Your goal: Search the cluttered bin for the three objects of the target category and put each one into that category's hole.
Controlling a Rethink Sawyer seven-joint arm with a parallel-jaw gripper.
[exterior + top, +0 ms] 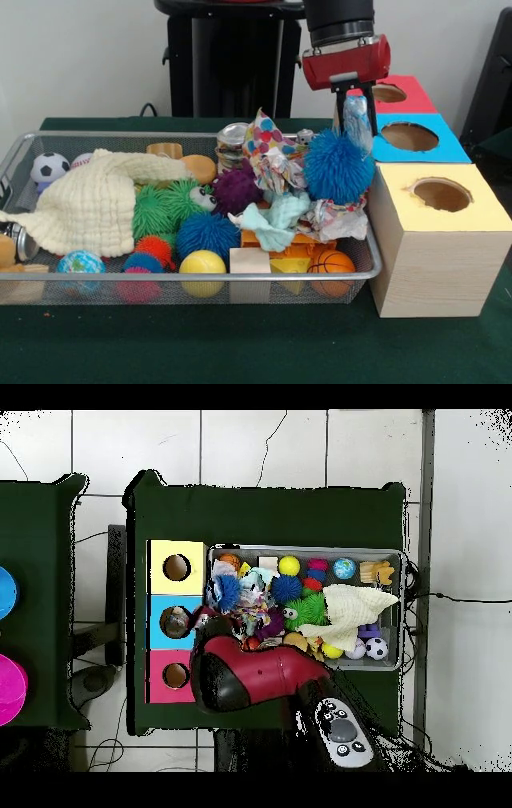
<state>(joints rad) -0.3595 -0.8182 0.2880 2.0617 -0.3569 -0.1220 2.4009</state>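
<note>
One gripper (pixel 358 102), red body w/ black fingers, hangs at the bin's right end, beside the boxes. Fingers are closed on a small see-through bottle (pixel 358 120); it stands roughly upright between them, thin wrinkly plastic w/ a bluish tint, lower part hidden behind a blue spiky ball (pixel 338 166). Bottle sits above about the middle of the bin's right end, just beside the blue-faced box (pixel 444 149). In the overhead view the arm covers the gripper, so the grip shows only from the front.

Red-faced box (pixel 416 96) lies just behind the gripper as seen from the front, its round dark hole (pixel 389 93) partly hidden by the gripper body. Yellow-faced box (pixel 436 240) is nearest the front camera; all 3 boxes are in a row touching the wire bin (pixel 200 278) at its right side.

Bin is packed: crumpled patterned wrapper (pixel 268 144), purple fuzzy ball (pixel 237 190), green spiky balls (pixel 164 206), cream knit cloth (pixel 92 204), soccer ball (pixel 50 168), yellow ball (pixel 202 264), small basketball (pixel 332 262), metal can (pixel 233 138) by the far rim. Can't make out other see-through bottles in the pile.
</note>
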